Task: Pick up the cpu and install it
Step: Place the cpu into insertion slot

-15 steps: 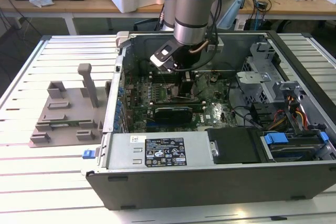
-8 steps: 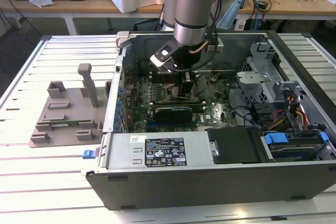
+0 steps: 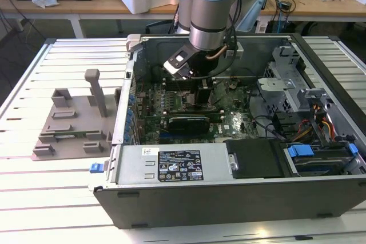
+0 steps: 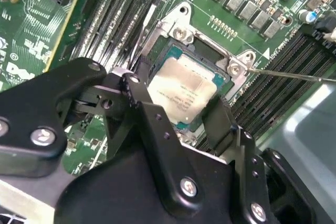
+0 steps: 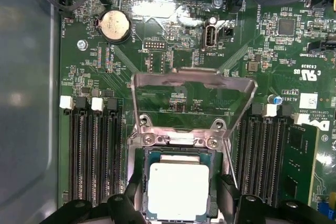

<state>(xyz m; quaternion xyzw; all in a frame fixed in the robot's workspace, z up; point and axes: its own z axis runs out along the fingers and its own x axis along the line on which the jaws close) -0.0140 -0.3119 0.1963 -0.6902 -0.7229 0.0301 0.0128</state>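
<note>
Two black fingers (image 4: 140,98) of your claw (image 4: 174,98) stand spread, one at each side of the cpu (image 4: 181,87), which lies flat directly below and between them in both wrist views. It appears to rest inside the socket frame (image 5: 178,139), its edges square to the frame, with the hinged metal plate (image 5: 194,80) raised beyond it. Farther out spreads the green motherboard (image 5: 173,51). In the exterior view, upper centre, the arm (image 3: 209,21) reaches down into the open computer case (image 3: 229,198) on the slatted worktop (image 3: 57,198).
</note>
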